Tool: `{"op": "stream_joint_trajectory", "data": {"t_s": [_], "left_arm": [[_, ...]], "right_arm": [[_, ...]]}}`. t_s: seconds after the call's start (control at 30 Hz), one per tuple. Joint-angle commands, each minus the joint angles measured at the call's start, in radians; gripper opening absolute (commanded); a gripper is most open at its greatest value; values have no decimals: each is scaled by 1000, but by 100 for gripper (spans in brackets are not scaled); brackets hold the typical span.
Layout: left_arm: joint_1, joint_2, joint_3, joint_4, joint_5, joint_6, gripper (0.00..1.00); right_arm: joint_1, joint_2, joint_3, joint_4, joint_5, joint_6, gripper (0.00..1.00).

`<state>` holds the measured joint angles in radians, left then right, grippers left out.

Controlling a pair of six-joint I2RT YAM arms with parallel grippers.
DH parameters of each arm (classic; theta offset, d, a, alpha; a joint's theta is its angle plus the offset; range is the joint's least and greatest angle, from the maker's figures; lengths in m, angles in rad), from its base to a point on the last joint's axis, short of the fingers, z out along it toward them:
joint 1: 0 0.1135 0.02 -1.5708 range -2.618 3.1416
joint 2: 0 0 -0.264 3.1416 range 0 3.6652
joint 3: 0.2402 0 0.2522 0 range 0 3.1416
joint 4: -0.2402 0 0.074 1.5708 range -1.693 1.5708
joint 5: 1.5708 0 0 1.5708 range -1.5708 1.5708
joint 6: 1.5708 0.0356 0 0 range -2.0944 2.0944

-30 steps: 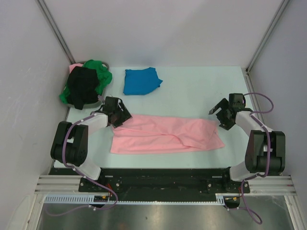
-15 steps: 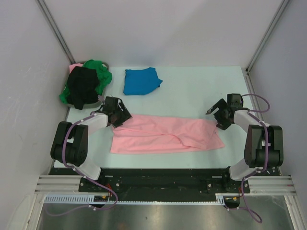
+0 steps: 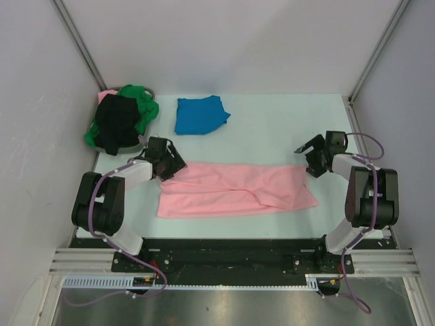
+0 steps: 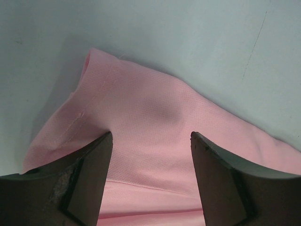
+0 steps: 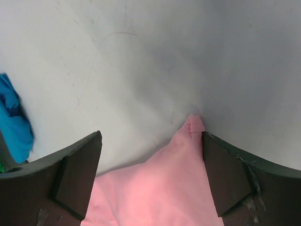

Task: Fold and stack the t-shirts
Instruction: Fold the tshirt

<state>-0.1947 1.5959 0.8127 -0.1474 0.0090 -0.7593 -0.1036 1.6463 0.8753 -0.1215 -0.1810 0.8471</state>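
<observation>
Basket (image 3: 150,92): grey, round, far-left corner of table (image 3: 272,129); heaped with black shirt (image 3: 115,122) on top, green shirt (image 3: 145,105) spilling over the rim, pink cloth scrap (image 3: 105,95) at the back.
Blue shirt (image 3: 200,114): folded into a compact bundle, just right of basket.
Pink shirt (image 3: 234,190): flat, long strip across near half of table, a few soft creases.
Left gripper (image 4: 150,141): jaws wide apart, straddling pink shirt's far-left corner, not clamped.
Right gripper (image 5: 150,141): jaws wide apart, pink shirt's far-right corner tip between them, close beside one finger, not clamped.
</observation>
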Motion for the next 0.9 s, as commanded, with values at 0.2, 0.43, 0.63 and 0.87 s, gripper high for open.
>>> {"op": "stream_joint_trajectory", "data": {"t_s": [0.2,0.43,0.63,0.87], "left_arm": [[29,9,-30,-15,-24,23,73],[77,-66,-44,-29,-32,-40,74],[87,-135,-29,-63,-29,-52,74],[78,-292,-56,-75,66,-89,75]], "right_arm": [[-13,67,86,186,9,46,89],[-38,-21,163,59,217,-38,90],[-10,-212,192,-49,282,-123,91],[79,-255,192,-156,23,-152,92]]}}
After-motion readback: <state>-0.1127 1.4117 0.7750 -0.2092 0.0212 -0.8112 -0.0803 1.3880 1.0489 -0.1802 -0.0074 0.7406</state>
